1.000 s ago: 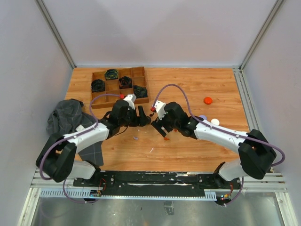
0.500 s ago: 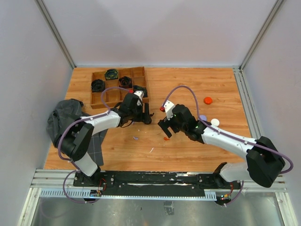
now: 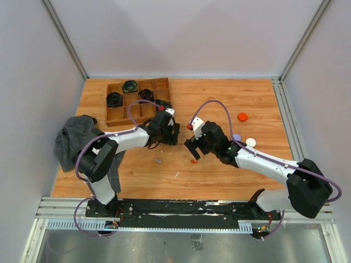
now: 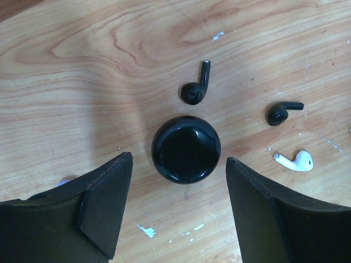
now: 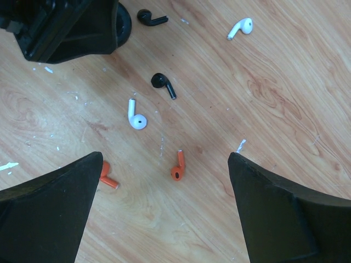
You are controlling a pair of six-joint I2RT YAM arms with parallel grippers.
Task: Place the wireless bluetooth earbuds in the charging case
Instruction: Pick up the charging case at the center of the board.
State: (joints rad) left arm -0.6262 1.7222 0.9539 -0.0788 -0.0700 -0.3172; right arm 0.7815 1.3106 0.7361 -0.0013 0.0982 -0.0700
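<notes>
**Left gripper straddles the black case, earbuds loose around it**

The left gripper (image 4: 179, 164) is held over the wooden table (image 4: 82, 66) with its fingers spread. The round black charging case (image 4: 186, 149) sits on the boards in the gap between them (close to both tips, touching neither). Just beyond the case lie two black earbuds (image 4: 194, 89), one near its rim and the other further off to the side. A white earbud (image 4: 296, 160) lies beside that second one. None of them is in the case, whose glossy top faces the camera.

The right gripper (image 5: 165, 159) is also spread wide and holds nothing. Beneath it lie two orange earbuds (image 5: 176, 167), one near the middle of the gap and one at the edge of a finger (image 5: 49, 213). From above, the two grippers face each other mid-table. A compartment tray (image 3: 125, 112) stands toward the far left corner.
</notes>
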